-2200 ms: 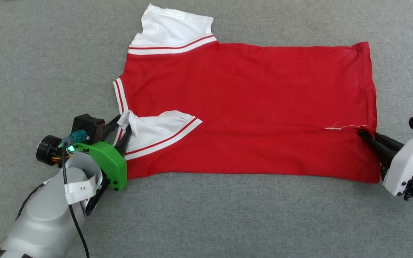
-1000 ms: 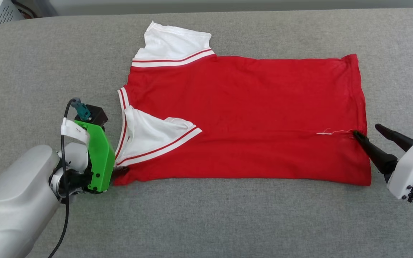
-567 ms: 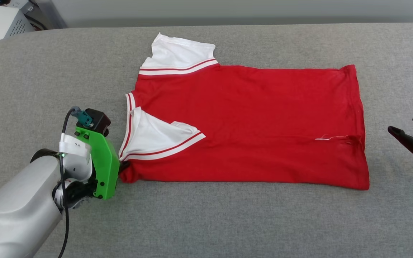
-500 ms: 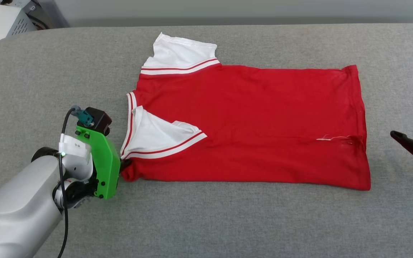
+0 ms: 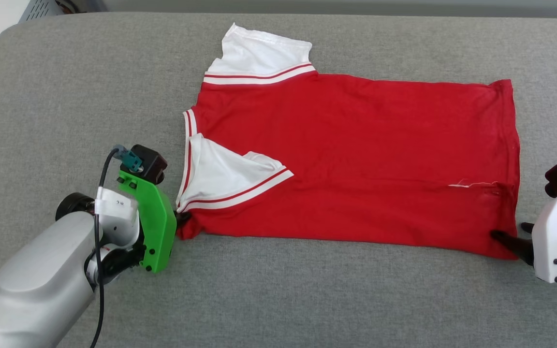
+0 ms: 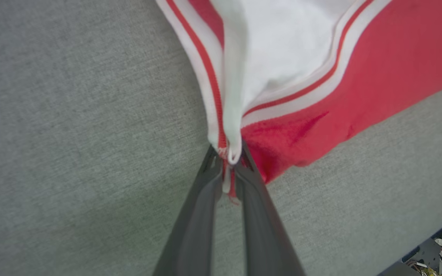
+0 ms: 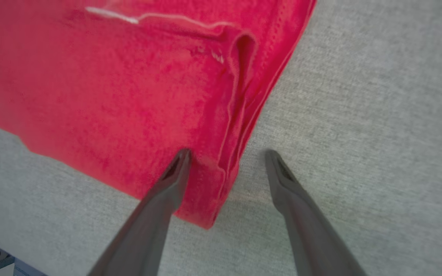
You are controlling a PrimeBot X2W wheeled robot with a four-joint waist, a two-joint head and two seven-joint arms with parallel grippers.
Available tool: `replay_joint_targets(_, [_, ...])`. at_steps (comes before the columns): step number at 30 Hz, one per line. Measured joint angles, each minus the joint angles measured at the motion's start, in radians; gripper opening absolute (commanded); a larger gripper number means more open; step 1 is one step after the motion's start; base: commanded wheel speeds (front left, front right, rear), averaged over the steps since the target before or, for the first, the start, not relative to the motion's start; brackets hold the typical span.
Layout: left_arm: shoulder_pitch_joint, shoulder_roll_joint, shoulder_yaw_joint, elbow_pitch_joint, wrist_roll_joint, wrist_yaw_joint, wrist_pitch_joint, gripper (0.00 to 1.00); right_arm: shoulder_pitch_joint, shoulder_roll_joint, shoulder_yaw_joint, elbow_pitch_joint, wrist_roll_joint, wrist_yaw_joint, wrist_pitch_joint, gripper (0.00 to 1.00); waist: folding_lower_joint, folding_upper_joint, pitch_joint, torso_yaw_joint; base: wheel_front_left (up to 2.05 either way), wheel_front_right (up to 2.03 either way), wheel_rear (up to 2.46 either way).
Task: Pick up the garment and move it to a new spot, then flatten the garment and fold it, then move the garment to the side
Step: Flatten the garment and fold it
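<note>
Grey upholstered surface (image 5: 278,299) carrying the garment (image 5: 356,159), a red jersey T-shirt spread sideways across its middle, neck end toward the robot's left and hem (image 5: 513,159) toward its right. The near long edge looks doubled over, so the near white sleeve (image 5: 225,174) lies folded in on the red body. The far sleeve (image 5: 264,53) lies spread out beyond the far edge.

The cloth reads as light, limp knit with no stiffness. It should drape and sag from any single hold and drag on the textured cover. Pinching both near corners through all layers is the likely way to keep the fold line straight.

Left gripper (image 6: 228,153): fingers clenched on the near neck-end corner, with striped trim and red cloth caught between them. Right gripper (image 7: 227,153): fingers spread, one tip on the red cloth, the other on bare cover, bracketing the doubled hem at the near corner; nothing grasped. A loose white thread (image 5: 472,183) trails just inside the hem.

Against the frame a second earlier, the head camera has shifted. The left fingers, then not visibly clamped, now grip the corner. Half a second ago the right gripper stood clear of the hem, level with the thread; it now sits at the near hem corner.
</note>
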Motion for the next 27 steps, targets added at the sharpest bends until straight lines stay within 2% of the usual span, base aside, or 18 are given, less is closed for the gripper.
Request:
replay_joint_targets(1, [0.0, -0.002, -0.003, 0.01, 0.004, 0.001, -0.011, 0.0, 0.004, 0.011, 0.006, 0.026, 0.001, -0.001, -0.02, 1.0, 0.0, 0.0, 0.007, 0.005, 0.0, 0.0, 0.0])
replay_joint_targets(2, [0.0, -0.002, -0.003, 0.013, 0.004, 0.001, -0.015, 0.0, 0.004, 0.012, 0.009, 0.027, 0.002, -0.001, -0.032, 0.11, 0.0, 0.0, 0.006, 0.005, 0.0, 0.0, 0.0])
replay_joint_targets(3, [0.001, -0.002, -0.004, 0.016, 0.004, 0.001, -0.019, 0.0, 0.004, 0.016, 0.011, 0.029, 0.003, -0.001, -0.045, 0.0, 0.0, 0.0, 0.005, 0.004, 0.0, 0.0, 0.0])
replay_joint_targets(10, [0.047, 0.023, 0.003, 0.007, -0.015, 0.001, -0.062, 0.0, 0.009, 0.019, 0.022, -0.007, 0.017, -0.001, -0.141, 0.0, 0.0, 0.0001, -0.04, -0.011, 0.0, 0.0, 0.0])
replay_joint_targets(15, [0.099, 0.091, 0.017, -0.076, -0.034, 0.005, -0.067, 0.0, 0.059, -0.033, -0.007, -0.1, 0.052, 0.0, -0.155, 0.0, 0.0, 0.0, -0.094, -0.019, 0.0, 0.0, 0.0])
replay_joint_targets(22, [0.197, 0.159, 0.011, -0.234, -0.069, 0.061, -0.052, 0.0, 0.184, -0.08, -0.086, -0.197, 0.077, 0.0, -0.123, 0.0, 0.0, 0.0, -0.145, -0.023, 0.0, 0.0, 0.0])
replay_joint_targets(27, [0.241, 0.161, -0.001, -0.26, -0.075, 0.105, -0.054, 0.0, 0.226, -0.058, -0.116, -0.196, 0.07, 0.0, -0.089, 0.0, 0.0, 0.0, -0.125, -0.025, 0.0, 0.0, 0.0])
